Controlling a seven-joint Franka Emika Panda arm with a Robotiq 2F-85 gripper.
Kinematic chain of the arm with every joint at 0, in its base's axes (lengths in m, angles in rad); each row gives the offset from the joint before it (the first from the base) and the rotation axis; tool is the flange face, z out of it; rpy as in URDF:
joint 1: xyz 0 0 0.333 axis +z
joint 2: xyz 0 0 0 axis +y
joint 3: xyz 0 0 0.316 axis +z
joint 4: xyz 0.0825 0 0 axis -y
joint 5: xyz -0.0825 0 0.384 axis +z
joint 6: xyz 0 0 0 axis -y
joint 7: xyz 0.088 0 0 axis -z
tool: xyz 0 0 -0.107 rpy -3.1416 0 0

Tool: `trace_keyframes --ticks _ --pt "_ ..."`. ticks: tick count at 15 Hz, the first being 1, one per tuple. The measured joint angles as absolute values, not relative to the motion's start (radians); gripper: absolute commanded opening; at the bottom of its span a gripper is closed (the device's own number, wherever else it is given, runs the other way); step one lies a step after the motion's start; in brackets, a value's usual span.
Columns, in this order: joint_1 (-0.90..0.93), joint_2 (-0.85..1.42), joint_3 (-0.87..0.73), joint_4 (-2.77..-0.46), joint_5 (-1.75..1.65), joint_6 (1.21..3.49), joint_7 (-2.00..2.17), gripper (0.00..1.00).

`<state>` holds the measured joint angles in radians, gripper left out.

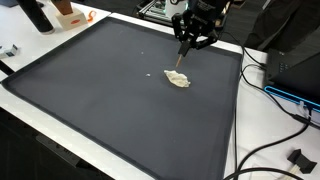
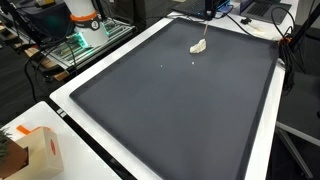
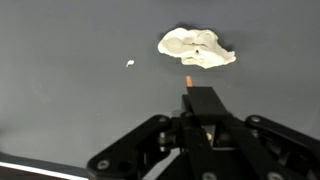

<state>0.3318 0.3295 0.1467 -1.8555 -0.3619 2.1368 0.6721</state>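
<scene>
A small crumpled white lump (image 3: pixel 197 47) lies on the black mat (image 3: pixel 70 110), towards its far side in both exterior views (image 1: pixel 178 79) (image 2: pixel 198 46). My gripper (image 3: pixel 200 112) is shut on a thin tan stick with an orange tip (image 3: pixel 187 79). The stick (image 1: pixel 183 58) hangs down from the gripper (image 1: pixel 191 40), and its tip is well above the lump and the mat. The tip does not touch the lump. A tiny white crumb (image 3: pixel 130 63) lies on the mat a little apart from the lump.
The mat (image 1: pixel 90 100) has a raised rim on a white table. Black cables (image 1: pixel 268 85) and a dark box stand beside one edge. A cardboard box (image 2: pixel 40 152) sits at one corner. An orange and white object (image 2: pixel 82 14) and a wire rack stand off the table.
</scene>
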Motion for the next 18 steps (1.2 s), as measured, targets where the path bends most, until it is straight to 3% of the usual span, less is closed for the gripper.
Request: trace_keyframes --ticks 5,6,15,16,18 --pt "0.332 0.290 0.147 -1.877 -0.338 2.137 0.650 0.03" --pt "0.332 0.282 0.147 -1.882 -0.338 2.137 0.648 0.13" --pt "0.332 0.265 0.147 -1.893 -0.338 2.138 0.647 0.13" --pt "0.332 0.265 0.147 -1.893 -0.338 2.138 0.647 0.03" --pt "0.331 0.268 0.147 -1.890 -0.333 2.138 0.641 0.03"
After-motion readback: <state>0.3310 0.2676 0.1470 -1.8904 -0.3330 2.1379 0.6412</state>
